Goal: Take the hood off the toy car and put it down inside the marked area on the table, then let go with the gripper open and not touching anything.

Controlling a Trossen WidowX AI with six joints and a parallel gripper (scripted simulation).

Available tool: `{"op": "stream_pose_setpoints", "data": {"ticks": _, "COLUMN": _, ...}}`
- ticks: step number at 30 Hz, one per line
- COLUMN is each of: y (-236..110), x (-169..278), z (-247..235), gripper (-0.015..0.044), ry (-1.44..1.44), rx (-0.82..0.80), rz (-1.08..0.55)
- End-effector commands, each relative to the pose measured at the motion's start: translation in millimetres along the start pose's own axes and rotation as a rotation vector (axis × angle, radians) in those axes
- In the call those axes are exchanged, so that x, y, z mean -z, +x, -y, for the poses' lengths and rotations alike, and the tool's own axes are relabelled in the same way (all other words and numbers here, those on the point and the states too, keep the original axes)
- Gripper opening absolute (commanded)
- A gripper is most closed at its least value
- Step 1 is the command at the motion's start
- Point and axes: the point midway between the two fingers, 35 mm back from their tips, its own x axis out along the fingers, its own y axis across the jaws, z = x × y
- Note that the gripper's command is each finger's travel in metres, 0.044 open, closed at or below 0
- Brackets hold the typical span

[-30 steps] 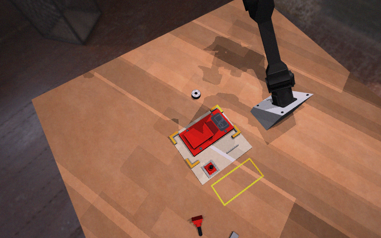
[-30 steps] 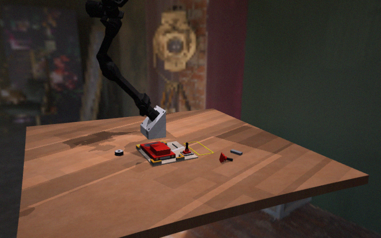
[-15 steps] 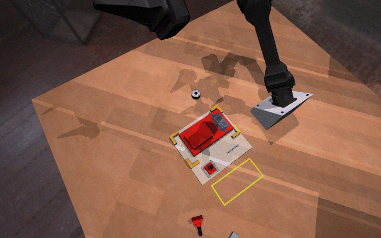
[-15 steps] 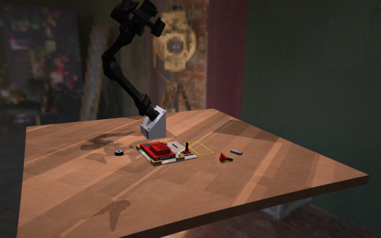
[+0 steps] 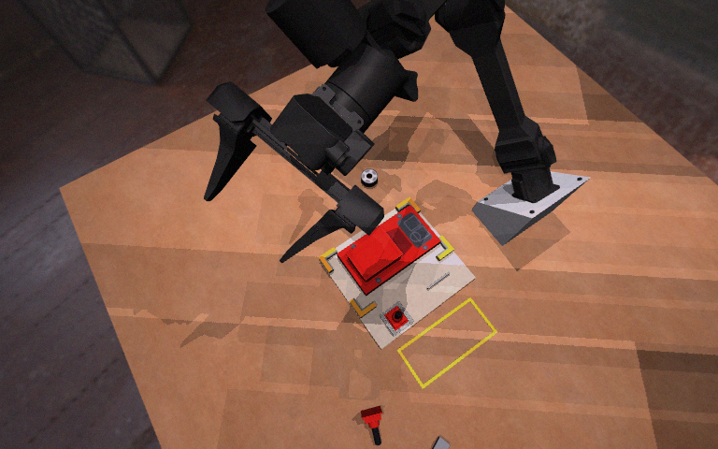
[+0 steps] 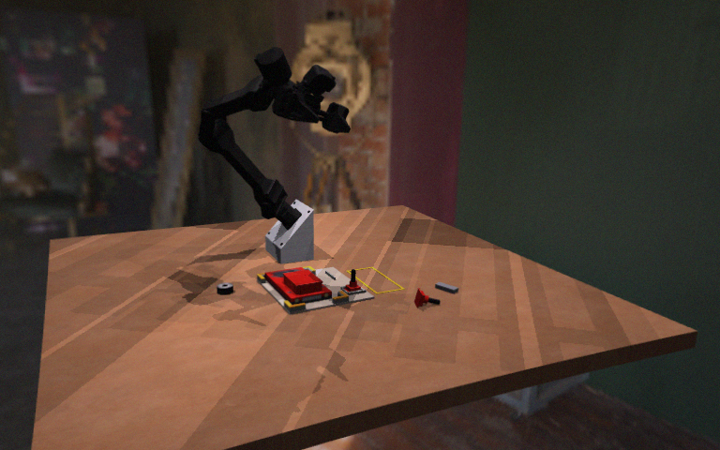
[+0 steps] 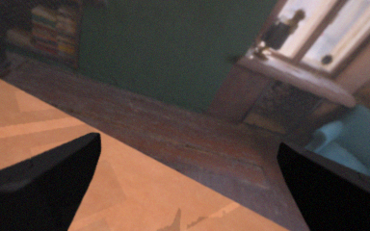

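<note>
The red toy car sits on a white base plate between yellow corner brackets. Its raised red hood is on the car. The marked area is a yellow rectangle on the table just beside the plate, with nothing in it. My gripper is open wide and empty. It hangs high above the table, up and to the left of the car. In the wrist view only the table edge and the room show between the fingers.
A black knob on a red base stands on the plate. A black ring lies behind the car. A red tool and a small grey block lie beyond the rectangle. The arm's grey base stands behind.
</note>
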Motion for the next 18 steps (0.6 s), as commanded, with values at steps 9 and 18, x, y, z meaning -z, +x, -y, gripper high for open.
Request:
{"op": "stream_pose_setpoints", "data": {"ticks": 9, "y": 27.9, "x": 130.7, "z": -67.0, "gripper": 0.044, "ry": 0.242, "rx": -0.153, "rz": -0.462}}
{"op": "stream_pose_setpoints", "data": {"ticks": 18, "y": 9.3, "x": 242.5, "z": -102.3, "gripper": 0.044, "ry": 0.377, "rx": -0.132, "rz": -0.899}}
